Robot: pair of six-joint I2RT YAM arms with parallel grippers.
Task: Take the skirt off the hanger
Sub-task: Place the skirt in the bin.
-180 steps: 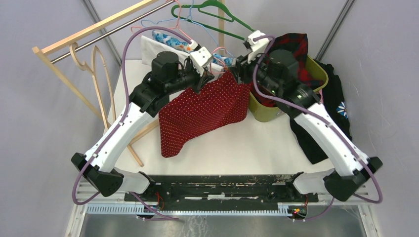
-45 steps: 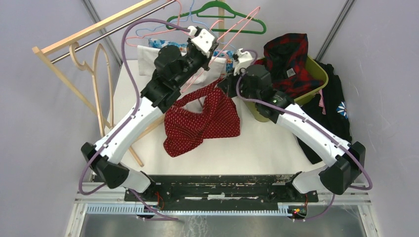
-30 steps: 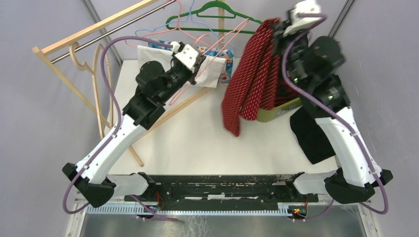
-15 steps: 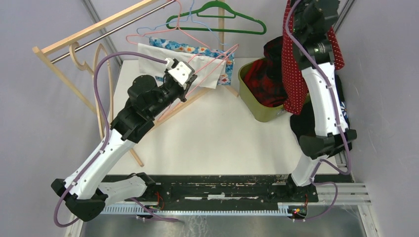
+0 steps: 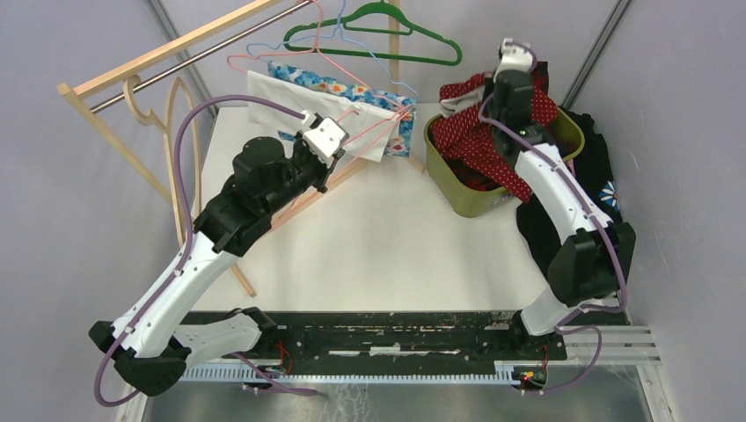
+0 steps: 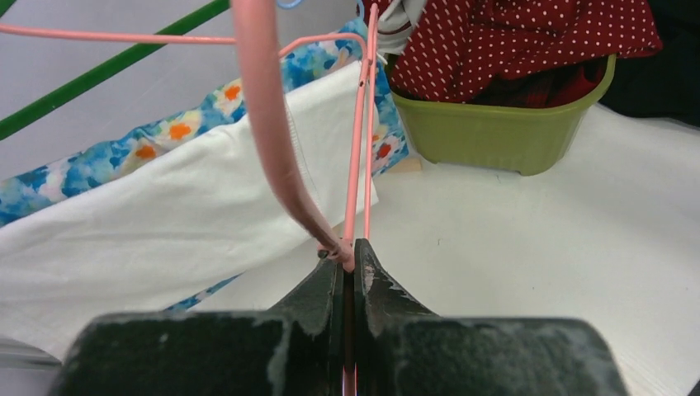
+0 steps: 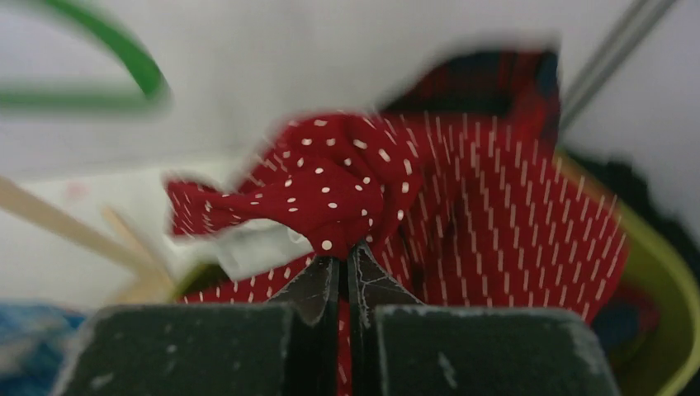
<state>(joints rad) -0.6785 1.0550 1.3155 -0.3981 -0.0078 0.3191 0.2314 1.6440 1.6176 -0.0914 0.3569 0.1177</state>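
Your right gripper (image 7: 342, 252) has its jaws pinched fully together on a bunched fold of the red polka-dot skirt (image 5: 479, 141). The skirt is off the hanger and lies heaped in the green bin (image 5: 466, 200) at the upper right of the overhead view. One tail seems to trail toward the bin's lower-right rim under your forearm. Your left gripper (image 6: 347, 252) is clamped tight on the thin wire of the pink hanger (image 6: 266, 115), which shows bare in the left wrist view, above the white cloth (image 6: 165, 223) in the upper left of the table (image 5: 387, 237).

The step in hand looks like the drop, so make it a clean one:

- Bring the pinched fold down over the middle of the bin before you let go. Released near the rim, the light fabric may slide out onto the dark clothes at the right edge.
- Open the jaws wide in one motion, then pause. Thin cloth tends to cling to the pads.
- Lift straight up and watch the right wrist view for a fold rising with you — if one does, dip and open again.
- Hold the left arm quiet meanwhile; the pink hanger's far end sits near the bin's left rim, and a swing could hook the skirt.
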